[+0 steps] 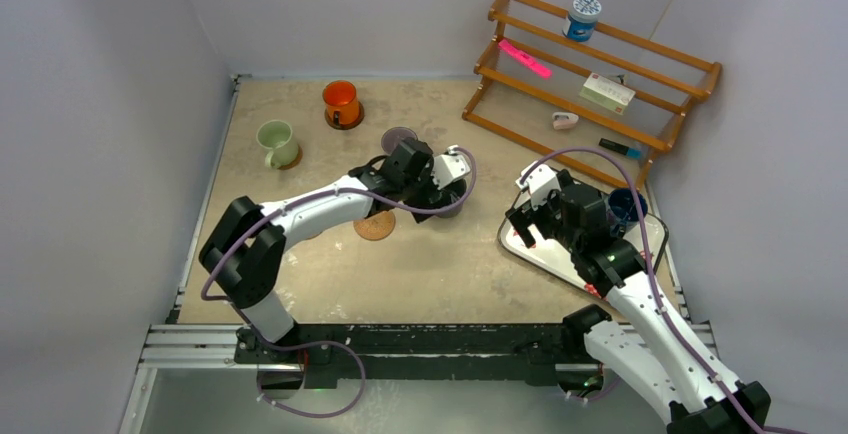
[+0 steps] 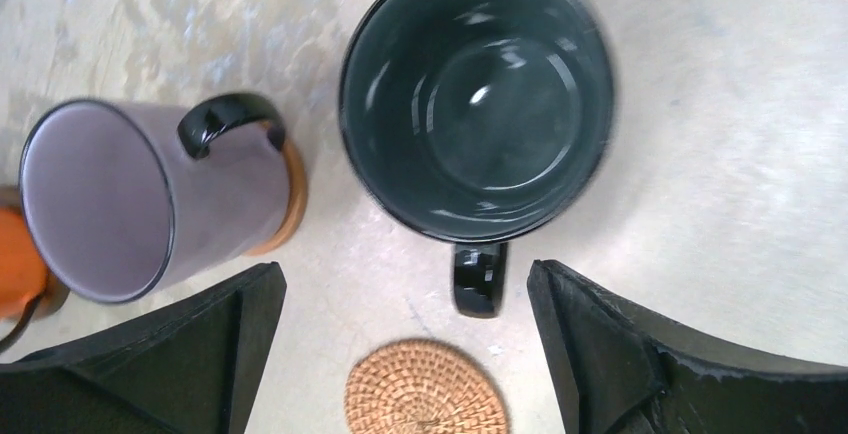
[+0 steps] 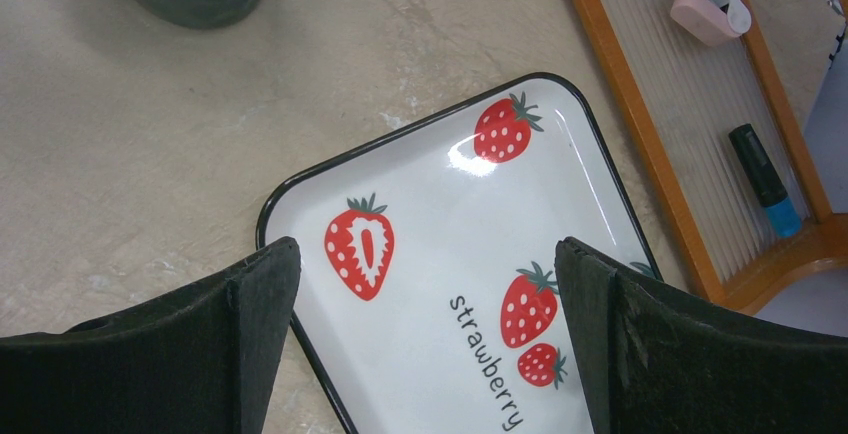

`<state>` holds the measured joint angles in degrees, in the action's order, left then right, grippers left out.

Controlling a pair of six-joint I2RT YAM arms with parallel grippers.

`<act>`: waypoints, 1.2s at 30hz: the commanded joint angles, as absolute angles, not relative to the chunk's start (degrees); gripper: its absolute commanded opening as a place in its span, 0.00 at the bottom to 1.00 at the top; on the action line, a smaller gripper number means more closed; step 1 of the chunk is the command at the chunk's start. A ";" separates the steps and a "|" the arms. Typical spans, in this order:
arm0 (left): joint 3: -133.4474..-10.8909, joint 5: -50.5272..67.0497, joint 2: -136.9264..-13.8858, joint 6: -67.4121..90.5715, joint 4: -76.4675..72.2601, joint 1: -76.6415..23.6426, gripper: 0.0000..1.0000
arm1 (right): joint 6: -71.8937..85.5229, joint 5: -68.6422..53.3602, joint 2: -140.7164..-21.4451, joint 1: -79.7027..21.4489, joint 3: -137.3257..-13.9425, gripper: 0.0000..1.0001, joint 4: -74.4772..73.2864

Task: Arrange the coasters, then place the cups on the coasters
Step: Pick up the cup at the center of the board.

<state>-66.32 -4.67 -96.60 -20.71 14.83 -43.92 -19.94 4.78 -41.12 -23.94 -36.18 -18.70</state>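
My left gripper [image 1: 440,194] hangs open over a dark grey-teal cup [image 2: 475,94] that stands on bare table. Its handle [image 2: 478,279] points in between my fingers, nearer the right one. A woven coaster [image 2: 425,389] lies bare just below it. The purple-grey cup [image 2: 110,194] stands on a brown coaster [image 2: 290,204]. Further back, the orange cup [image 1: 340,102] sits on a darker coaster and the green cup [image 1: 277,142] on a light one. My right gripper [image 3: 425,244] is open and empty above the strawberry tray [image 3: 430,184]. A dark blue cup [image 1: 627,204] stands on the tray behind that arm.
A wooden rack [image 1: 600,74] stands at the back right with a blue-and-white tub [image 1: 582,17], a pink strip, a small box, a pink item [image 3: 708,4] and a marker [image 3: 762,179]. White walls close in the table on three sides.
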 commanded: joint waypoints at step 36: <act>-73.52 23.11 -104.49 -23.60 16.62 -35.82 0.42 | -19.78 2.47 -39.64 -23.73 -35.61 0.99 -18.24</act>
<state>-71.18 21.12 -104.25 -23.57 18.74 -36.38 -19.97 3.27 -40.42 -23.94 -36.07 -18.92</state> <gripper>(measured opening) 0.473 0.987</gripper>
